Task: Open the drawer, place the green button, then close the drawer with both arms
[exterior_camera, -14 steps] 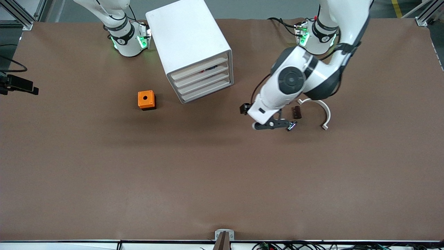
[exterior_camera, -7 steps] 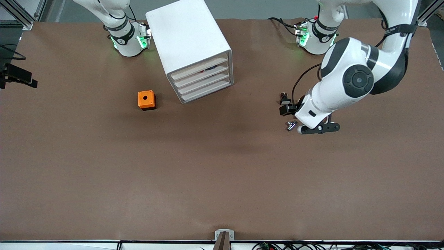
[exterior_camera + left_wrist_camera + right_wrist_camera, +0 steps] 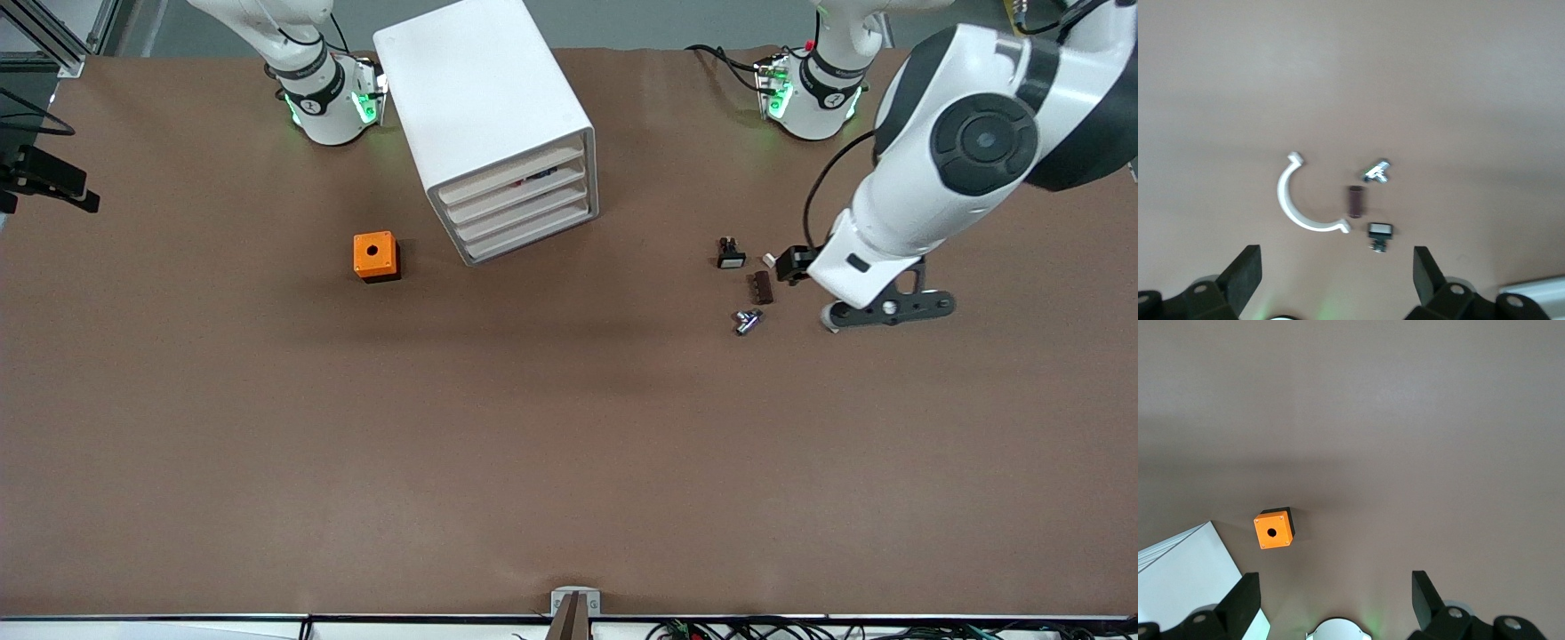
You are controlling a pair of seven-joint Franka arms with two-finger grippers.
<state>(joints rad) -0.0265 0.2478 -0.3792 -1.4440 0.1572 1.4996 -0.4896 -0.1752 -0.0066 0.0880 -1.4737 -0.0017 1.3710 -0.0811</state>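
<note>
The button (image 3: 747, 321) lies on its side on the brown table, small, all of silver metal; it also shows in the left wrist view (image 3: 1376, 171). The white drawer cabinet (image 3: 484, 107) stands between the arm bases, and its drawer fronts (image 3: 523, 206) all look shut. My left gripper (image 3: 892, 308) hangs open and empty, high over the white half ring, beside the button toward the left arm's end; its fingers (image 3: 1245, 273) stand wide apart. My right gripper (image 3: 1335, 600) is open and empty, at the left edge of the front view, high over the table near the cabinet (image 3: 1185, 580).
An orange cube with a hole (image 3: 375, 256) sits beside the cabinet toward the right arm's end, also in the right wrist view (image 3: 1275, 529). A black button with a white cap (image 3: 731, 253), a brown piece (image 3: 760, 287) and a white half ring (image 3: 1298, 207) lie close to the button.
My left arm has swung away from the button toward the left arm's end of the table and risen. The white-capped button and the brown piece now show; the half ring is mostly covered.
</note>
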